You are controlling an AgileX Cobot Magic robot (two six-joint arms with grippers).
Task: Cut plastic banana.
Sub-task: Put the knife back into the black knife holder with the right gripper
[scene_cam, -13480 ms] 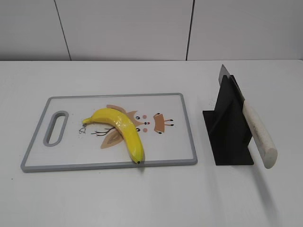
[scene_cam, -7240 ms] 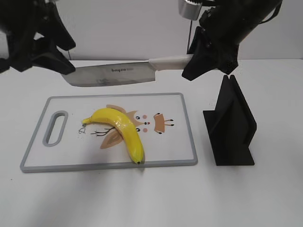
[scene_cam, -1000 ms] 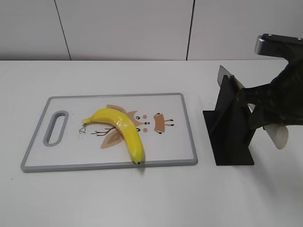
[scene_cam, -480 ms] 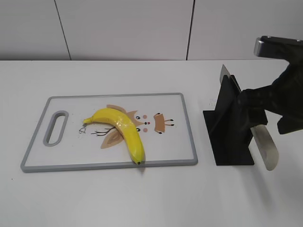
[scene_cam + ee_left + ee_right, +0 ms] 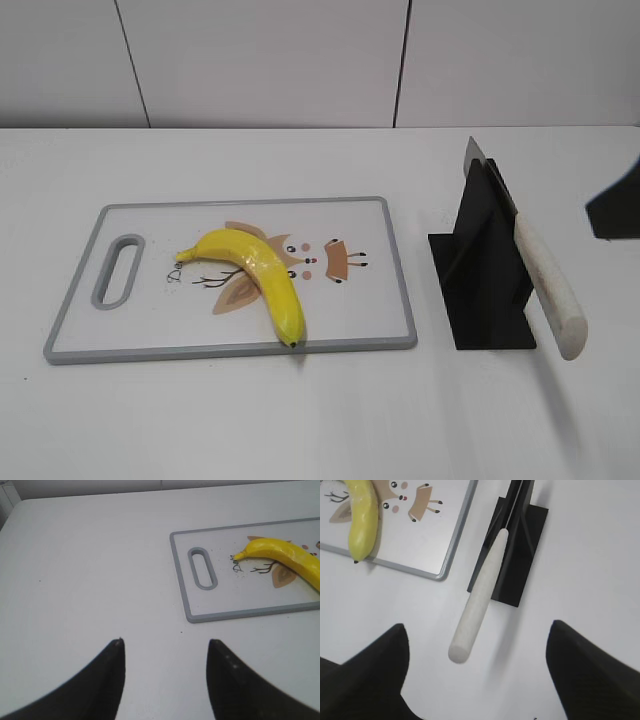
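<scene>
White tabletop [image 5: 300, 420] backed by a pale panelled wall fills the exterior view; at centre left lies a grey-rimmed cutting board [image 5: 405, 300] printed with a cartoon deer face and small lettering, and the plastic banana [image 5: 258, 272] rests whole on it, its tip at the board's lower rim. At right, the knife [image 5: 545, 280] sits in the black stand [image 5: 480, 270], white handle slanting toward the lower right. Left gripper [image 5: 165, 652] hovers over bare table, jaws apart and empty; right gripper [image 5: 475, 645] spreads wide above the handle, holding nothing.
</scene>
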